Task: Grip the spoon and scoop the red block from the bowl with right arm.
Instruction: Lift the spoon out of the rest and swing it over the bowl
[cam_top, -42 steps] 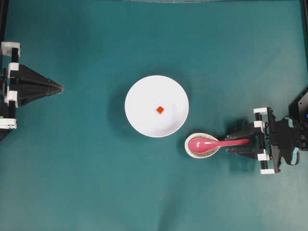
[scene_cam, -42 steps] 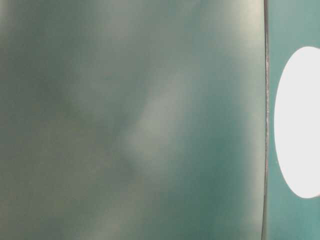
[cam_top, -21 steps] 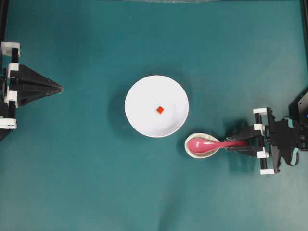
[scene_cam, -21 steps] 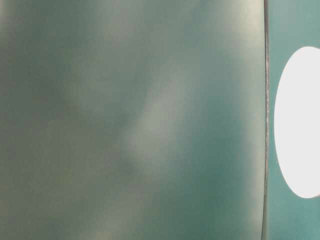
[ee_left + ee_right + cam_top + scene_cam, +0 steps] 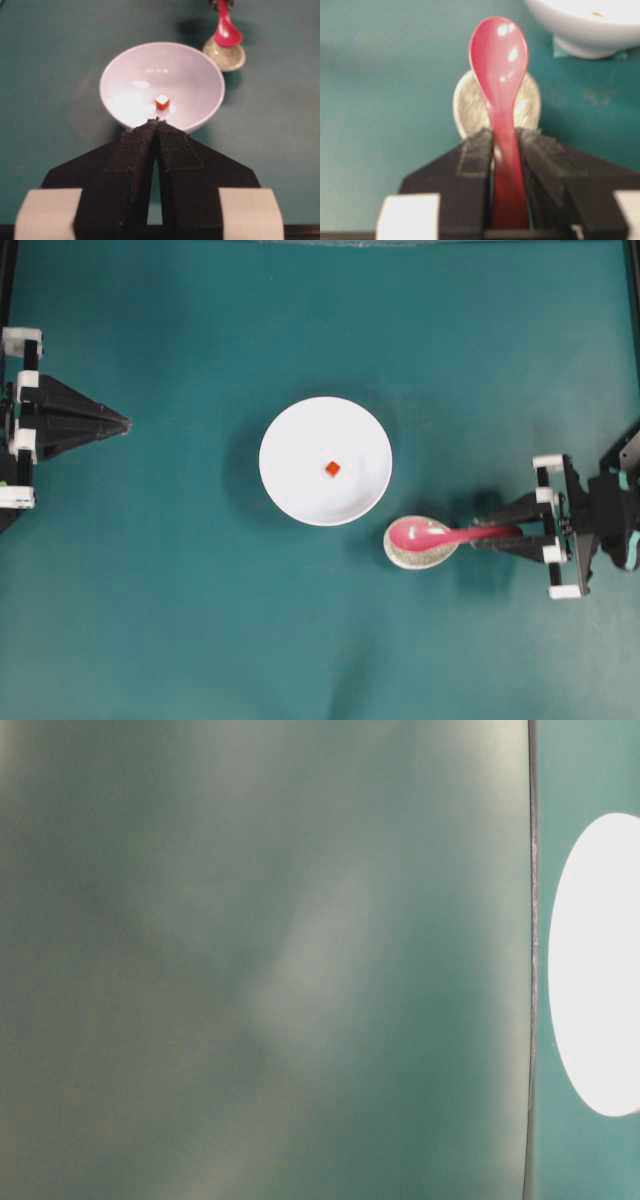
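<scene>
Worktop (image 5: 200,640): a flat teal surface, matte, filling the overhead view; dark frame rails are seen at its left and right edges. The table-level view is blurred to grey-green, with only a white oval at its right edge.

Large round plain white bowl (image 5: 325,460): placed near the middle of the worktop. A tiny red-orange cube (image 5: 333,468) is seen resting on its floor, close to centre.

Small speckled grey-white spoon rest (image 5: 420,552): set just beside the bowl's lower right rim.

Glossy pink-red soup spoon (image 5: 440,534): its scoop is seen over the spoon rest, the handle pointing right. In the right wrist view the scoop appears raised clear of the rest.

Right gripper (image 5: 520,535): jaws are closed narrowly on the spoon's handle, one pad on each side.

Left gripper (image 5: 122,423): a black wedge at the left edge, well apart from the bowl; jaws are brought together, holding nothing.
</scene>
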Robot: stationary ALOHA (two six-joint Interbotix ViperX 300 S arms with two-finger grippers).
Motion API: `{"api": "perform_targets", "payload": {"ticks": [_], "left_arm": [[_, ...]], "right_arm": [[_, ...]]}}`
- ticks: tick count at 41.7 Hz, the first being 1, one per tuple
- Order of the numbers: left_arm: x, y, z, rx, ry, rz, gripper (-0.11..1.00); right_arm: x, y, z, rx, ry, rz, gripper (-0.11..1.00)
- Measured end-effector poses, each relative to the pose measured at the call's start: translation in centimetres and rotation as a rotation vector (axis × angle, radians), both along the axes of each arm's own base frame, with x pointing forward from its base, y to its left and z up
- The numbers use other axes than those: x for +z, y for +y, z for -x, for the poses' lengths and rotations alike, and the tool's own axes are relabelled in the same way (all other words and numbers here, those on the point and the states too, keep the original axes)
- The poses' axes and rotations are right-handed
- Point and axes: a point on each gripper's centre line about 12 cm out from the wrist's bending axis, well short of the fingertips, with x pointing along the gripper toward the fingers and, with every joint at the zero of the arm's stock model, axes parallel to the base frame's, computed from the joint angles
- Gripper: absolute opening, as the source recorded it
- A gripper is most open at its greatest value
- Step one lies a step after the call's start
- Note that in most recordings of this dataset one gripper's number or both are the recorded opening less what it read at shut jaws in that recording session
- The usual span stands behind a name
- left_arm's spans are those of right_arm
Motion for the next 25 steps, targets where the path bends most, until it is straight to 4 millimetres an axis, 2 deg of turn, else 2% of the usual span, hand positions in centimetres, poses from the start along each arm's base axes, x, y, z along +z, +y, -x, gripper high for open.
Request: {"api": "perform_targets", "payload": {"ticks": [12, 25], "left_arm": [[-0.1, 0.0, 0.0, 0.0, 0.002, 0.0, 0.0], [-0.1, 0.0, 0.0, 0.0, 0.001, 0.002, 0.0]], "right_arm": [[3.6, -1.1, -1.7, -0.02, -0.02, 0.037, 0.24], [9.2, -3.6, -4.1, -0.032, 0.02, 0.054, 0.24]]}}
